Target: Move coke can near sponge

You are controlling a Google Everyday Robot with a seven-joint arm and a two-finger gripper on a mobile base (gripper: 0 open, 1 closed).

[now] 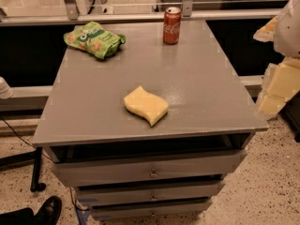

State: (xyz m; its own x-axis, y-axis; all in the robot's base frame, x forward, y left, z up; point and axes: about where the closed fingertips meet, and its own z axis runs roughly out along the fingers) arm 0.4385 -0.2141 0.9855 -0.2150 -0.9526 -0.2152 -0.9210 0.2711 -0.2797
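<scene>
The coke can (172, 26), red with white script and a silver top, stands upright near the back edge of the grey cabinet top (93, 102), right of centre. The pale yellow wavy sponge (146, 105) lies flat in the front middle of the top, well apart from the can. My gripper (276, 88) shows as pale blocky parts at the right edge of the view. It is off the cabinet's right side, away from both the can and the sponge, and holds nothing that I can see.
A crinkled green snack bag (95, 39) lies at the back left of the top. The cabinet has drawers (152, 170) below its front edge. A metal rail (117, 17) runs behind it. A black shoe (47, 211) is on the floor at lower left.
</scene>
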